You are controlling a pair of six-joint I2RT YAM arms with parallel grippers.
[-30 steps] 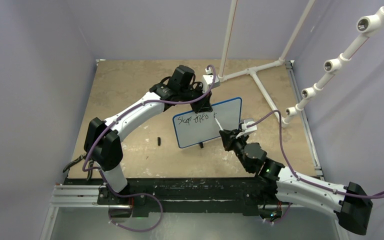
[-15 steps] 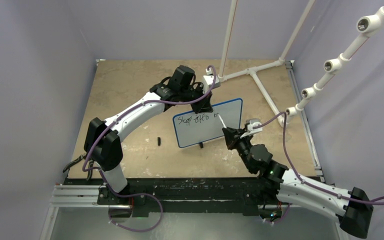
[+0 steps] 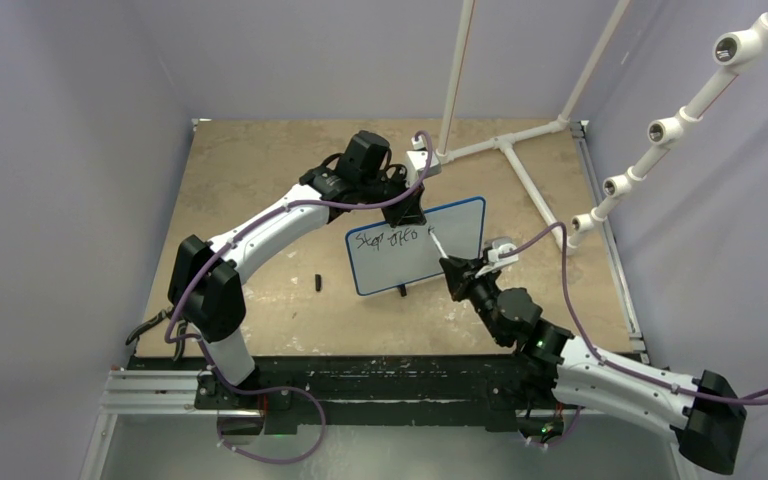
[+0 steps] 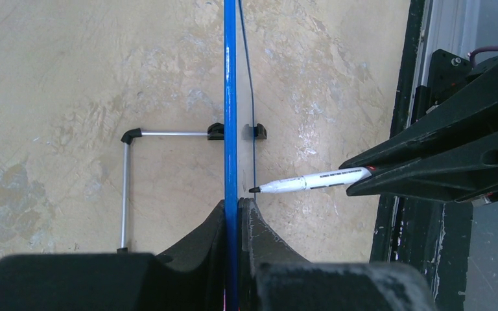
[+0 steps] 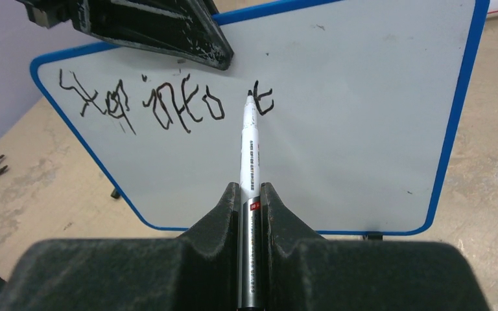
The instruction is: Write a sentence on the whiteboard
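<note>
The left claw pinches the top edge of the small white, blue-rimmed whiteboard, upright on the tan counter. The right claw clamps a white marker pen, its tip at the board beside the last stroke of the black scribbled sentence.

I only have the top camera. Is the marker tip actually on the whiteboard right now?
Observer: In the left wrist view, edge-on, the marker tip meets the whiteboard face; I see no gap.
Operator: Is the board being held square?
Observer: The left gripper pinches its blue rim from both sides, and the board runs straight out from the jaws.
Operator: How much is written?
Observer: In the right wrist view, the sentence is one line across the upper left. The tip sits just left of the rightmost mark. The right gripper is closed on the marker.
</note>
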